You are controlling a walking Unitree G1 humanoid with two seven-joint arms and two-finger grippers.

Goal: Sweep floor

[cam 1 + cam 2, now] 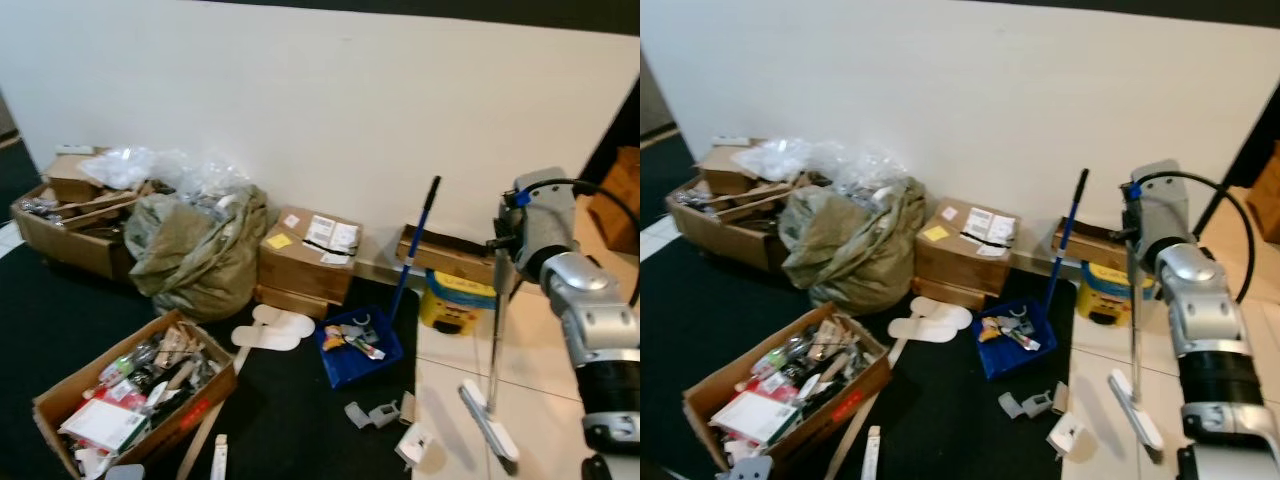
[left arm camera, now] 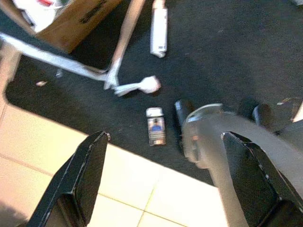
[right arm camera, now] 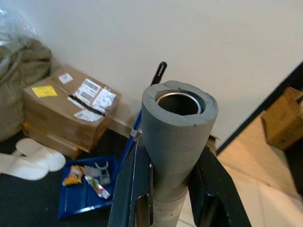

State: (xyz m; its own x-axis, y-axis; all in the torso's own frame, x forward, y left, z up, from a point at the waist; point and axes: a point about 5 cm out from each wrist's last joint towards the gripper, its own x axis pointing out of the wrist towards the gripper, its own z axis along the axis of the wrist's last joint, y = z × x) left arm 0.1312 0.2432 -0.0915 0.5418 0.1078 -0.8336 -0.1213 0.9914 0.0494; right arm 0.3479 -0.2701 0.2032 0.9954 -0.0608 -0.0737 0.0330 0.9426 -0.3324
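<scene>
My right gripper (image 3: pixel 165 194) is shut on the grey foam grip of a broom handle (image 3: pixel 179 137), held upright at my right side. The thin metal pole (image 1: pixel 495 330) runs down to a white broom head (image 1: pixel 488 420) resting on the cream tiles. A blue dustpan (image 1: pixel 358 352) holding wrappers and scraps lies on the black carpet, its blue handle (image 1: pixel 415 245) leaning toward the wall. Grey scraps (image 1: pixel 372 412) and a white scrap (image 1: pixel 415 443) lie near the carpet edge. My left gripper (image 2: pixel 163 156) hangs open low over the carpet edge, near a small tin (image 2: pixel 155 131) and a crumpled white wad (image 2: pixel 142 86).
An open cardboard box of clutter (image 1: pixel 135 392) sits front left, with a white tube (image 1: pixel 219 460) and a wooden strip beside it. A green sack (image 1: pixel 195 245), taped boxes (image 1: pixel 305 258), white slippers (image 1: pixel 272 330) and a yellow tub (image 1: pixel 455 300) line the wall.
</scene>
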